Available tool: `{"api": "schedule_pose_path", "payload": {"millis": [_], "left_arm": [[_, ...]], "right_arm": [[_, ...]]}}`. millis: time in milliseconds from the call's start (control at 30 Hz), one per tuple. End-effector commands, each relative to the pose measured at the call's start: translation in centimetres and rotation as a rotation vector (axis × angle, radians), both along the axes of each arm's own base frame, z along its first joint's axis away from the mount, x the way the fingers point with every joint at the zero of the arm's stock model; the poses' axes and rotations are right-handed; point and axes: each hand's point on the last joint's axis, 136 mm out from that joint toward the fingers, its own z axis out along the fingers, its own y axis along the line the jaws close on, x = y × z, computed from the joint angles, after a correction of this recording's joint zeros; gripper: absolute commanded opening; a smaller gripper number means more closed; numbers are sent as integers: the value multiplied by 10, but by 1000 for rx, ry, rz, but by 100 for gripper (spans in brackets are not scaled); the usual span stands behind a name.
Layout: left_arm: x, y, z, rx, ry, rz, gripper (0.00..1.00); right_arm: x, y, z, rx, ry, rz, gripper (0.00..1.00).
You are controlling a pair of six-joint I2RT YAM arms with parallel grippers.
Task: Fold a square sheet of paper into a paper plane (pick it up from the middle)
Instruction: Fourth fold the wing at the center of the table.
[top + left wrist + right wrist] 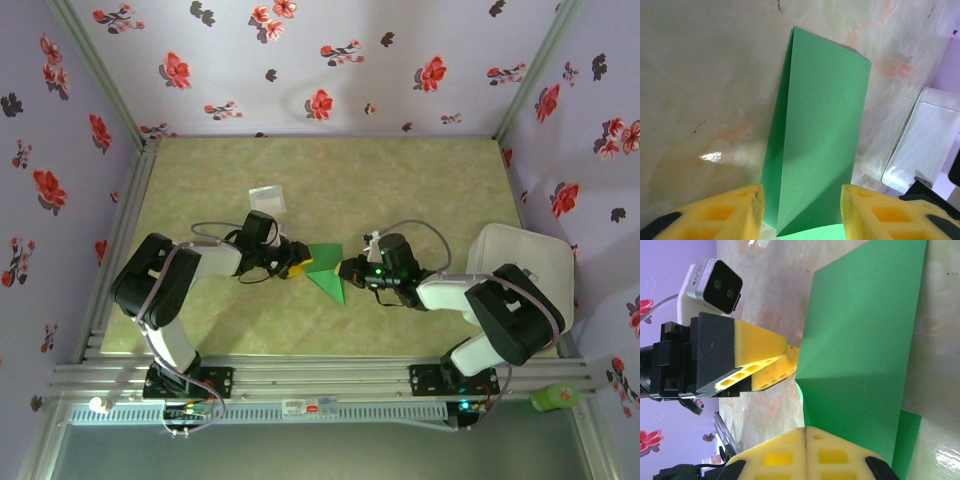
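Note:
The green paper (325,270) lies mid-table, folded into a narrow pointed shape with one flap raised. In the left wrist view the paper (815,140) runs away from the camera, with a crease down its left side. My left gripper (298,262) is at the paper's left end. It is open, and its yellow fingers (801,192) stand on either side of the paper. My right gripper (348,270) meets the paper's right edge. Its fingers (805,432) are pressed together, and the shaded flap of paper (865,340) runs into their seam. The left gripper's fingertips (790,357) touch the paper's edge.
A small pale square packet (267,197) lies behind the left arm. A white pad (520,265) sits at the table's right side, under the right arm, and shows as the pad (925,140) in the left wrist view. A green object (555,397) rests on the near right rail.

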Motion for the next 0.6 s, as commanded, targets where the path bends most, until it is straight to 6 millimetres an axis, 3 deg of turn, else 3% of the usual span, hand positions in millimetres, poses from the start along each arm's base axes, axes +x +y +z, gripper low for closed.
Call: {"api": "schedule_pose_path", "payload": {"millis": [0,333,567], "left_arm": [[4,-6,4,-28,1,-23,45],[6,-15,3,-51,6,-31,40],[12,-15,4,-48,-12,-17,30]], "right_arm": [[1,0,9,43,-16,-4,2],[-2,1,10,51,-16,8,2],[-4,-2,5,40,-8,7,2]]}}
